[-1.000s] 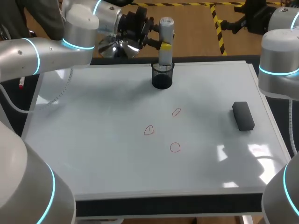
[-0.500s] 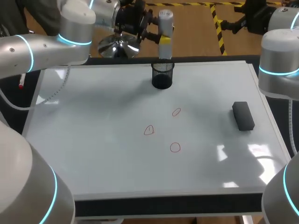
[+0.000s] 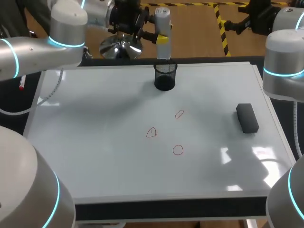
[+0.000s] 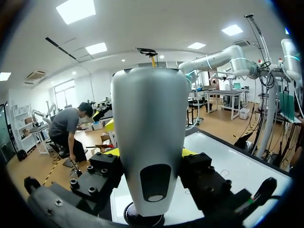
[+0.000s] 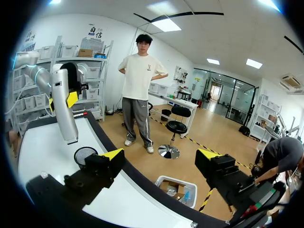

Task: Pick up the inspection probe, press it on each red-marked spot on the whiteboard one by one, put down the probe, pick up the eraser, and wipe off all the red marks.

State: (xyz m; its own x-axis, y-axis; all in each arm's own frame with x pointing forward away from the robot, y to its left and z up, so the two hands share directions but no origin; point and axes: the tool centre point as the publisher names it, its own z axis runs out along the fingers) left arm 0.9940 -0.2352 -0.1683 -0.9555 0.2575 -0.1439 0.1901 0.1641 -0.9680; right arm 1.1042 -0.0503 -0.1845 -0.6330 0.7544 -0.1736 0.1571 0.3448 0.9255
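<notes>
**Supervisor:** Where is the inspection probe right now?

**Operator:** My left claw [image 3: 162, 39] has it clamped around the middle, one yellow tip on each side. The inspection probe [image 3: 162, 19] hangs directly above the mesh cup [image 3: 165, 78]. From the right wrist view I judge its lower end to be just clear of the cup's rim.

**Supervisor:** How is it oriented?

**Operator:** Its long axis is close to upright, with the tip pointing down at the cup. That suits pressing, since I could carry it over and lower it without turning the wrist.

**Supervisor:** And where are the targets?

**Operator:** The red marks [image 3: 151, 132] are all on the whiteboard [image 3: 95, 142], on my side of the cup. The nearest mark [image 3: 179, 114] is a little to the cup's right, and the other two are farther toward me. So the move is towards me and then down.

**Supervisor:** What about the other arm?

**Operator:** My right claw [image 5: 160, 159] is spread wide and holding nothing. It sits well away from the cup, off the desk's [image 3: 166, 209] far right corner. The eraser [image 3: 247, 118] lies untouched, well to the cup's right.
</notes>
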